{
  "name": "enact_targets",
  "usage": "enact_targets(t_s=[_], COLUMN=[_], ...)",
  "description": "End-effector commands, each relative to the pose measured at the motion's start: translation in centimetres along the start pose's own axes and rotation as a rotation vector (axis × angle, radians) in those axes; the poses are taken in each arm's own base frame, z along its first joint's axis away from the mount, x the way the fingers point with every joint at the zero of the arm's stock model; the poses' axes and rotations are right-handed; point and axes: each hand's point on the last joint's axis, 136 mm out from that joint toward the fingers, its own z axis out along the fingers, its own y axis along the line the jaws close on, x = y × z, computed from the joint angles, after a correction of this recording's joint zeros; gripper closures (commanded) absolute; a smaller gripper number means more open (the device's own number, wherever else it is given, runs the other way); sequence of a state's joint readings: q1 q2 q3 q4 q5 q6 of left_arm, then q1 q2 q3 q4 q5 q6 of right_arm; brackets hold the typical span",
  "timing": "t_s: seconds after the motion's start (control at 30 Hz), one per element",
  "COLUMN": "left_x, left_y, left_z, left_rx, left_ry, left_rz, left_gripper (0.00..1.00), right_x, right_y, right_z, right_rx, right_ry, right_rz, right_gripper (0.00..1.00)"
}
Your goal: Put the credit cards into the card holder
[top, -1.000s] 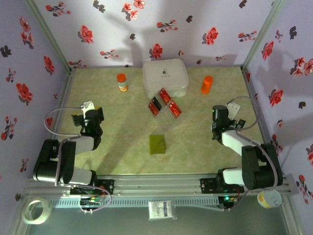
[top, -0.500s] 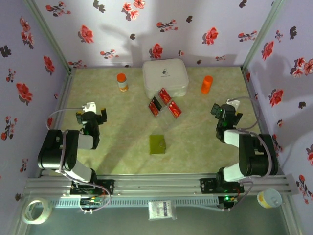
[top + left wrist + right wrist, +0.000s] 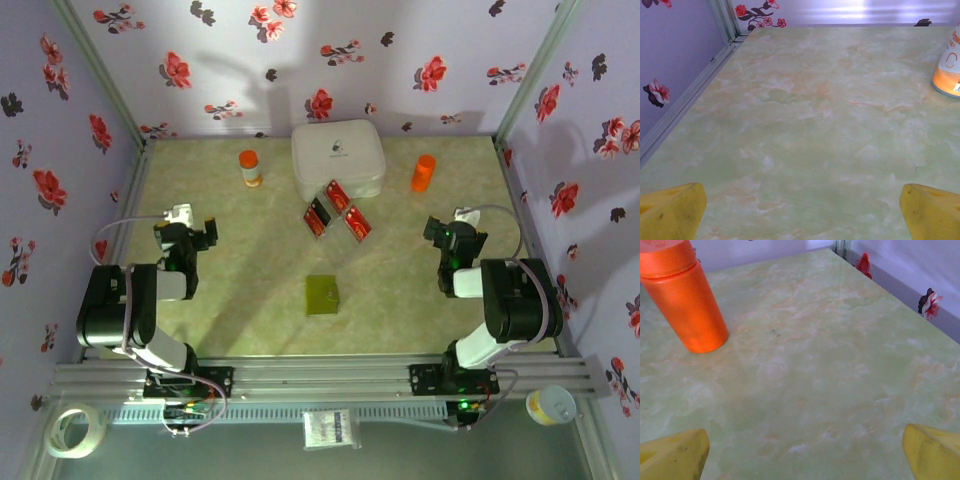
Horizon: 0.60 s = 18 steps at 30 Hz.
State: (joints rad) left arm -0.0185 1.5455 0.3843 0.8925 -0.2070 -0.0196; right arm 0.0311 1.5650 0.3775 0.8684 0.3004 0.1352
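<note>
- Left gripper (image 3: 186, 233) near the bench's left edge, over bare bench (image 3: 805, 125). Yellow fingers (image 3: 672, 212) spread wide, nothing between them. The arm has folded in tighter over its base than a second ago.
- White-and-orange bottle (image 3: 249, 168) toward the far-left corner, upright, same spot as before.
- White case (image 3: 338, 158) at the middle of the far edge, unmoved.
- Credit cards (image 3: 337, 211) in a loose red-and-dark cluster just in front of the case's near side, no change.
- Card holder (image 3: 322, 295) olive-green, flat on mid-bench, nearer the near edge and well apart from the cards. Hasn't shifted.
- Orange cup (image 3: 424, 172) upright toward the far-right corner, unmoved.
- Right gripper (image 3: 455, 234) near the right edge, yellow fingers (image 3: 932, 452) wide apart and empty. Its elbow has pulled in from the right edge since a second ago.
</note>
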Motion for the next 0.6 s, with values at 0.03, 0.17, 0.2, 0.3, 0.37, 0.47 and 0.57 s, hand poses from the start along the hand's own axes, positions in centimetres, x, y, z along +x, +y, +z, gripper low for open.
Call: enact_targets(t_s=[0.03, 0.17, 0.2, 0.3, 0.37, 0.47, 0.57], left_x=[-0.32, -0.37, -0.42, -0.45, -0.37, -0.38, -0.44], left_y=[0.04, -0.02, -0.04, 0.01, -0.02, 0.0, -0.03], left_z=[0.17, 0.15, 0.11, 0.12, 0.11, 0.07, 0.04], left_rx=[0.005, -0.001, -0.001, -0.002, -0.001, -0.001, 0.0], left_ry=[-0.005, -0.008, -0.01, -0.011, -0.01, -0.011, -0.013], left_rz=[-0.01, -0.007, -0.008, -0.009, -0.008, -0.009, -0.009], left_gripper=[0.0, 0.0, 0.0, 0.0, 0.0, 0.0, 0.0], right_x=[-1.09, -1.09, -1.14, -1.09, -1.07, -0.92, -0.96], right_y=[0.16, 0.14, 0.17, 0.17, 0.18, 0.22, 0.17], right_z=[-0.27, -0.24, -0.24, -0.22, -0.17, 0.12, 0.01], right_rx=[0.009, 0.009, 0.009, 0.009, 0.009, 0.005, -0.003], right_ry=[-0.045, -0.046, -0.046, -0.044, -0.042, -0.028, -0.031], right_rz=[-0.017, -0.017, -0.017, -0.018, -0.018, -0.016, -0.009], right_gripper=[0.01, 0.01, 0.01, 0.01, 0.01, 0.01, 0.01])
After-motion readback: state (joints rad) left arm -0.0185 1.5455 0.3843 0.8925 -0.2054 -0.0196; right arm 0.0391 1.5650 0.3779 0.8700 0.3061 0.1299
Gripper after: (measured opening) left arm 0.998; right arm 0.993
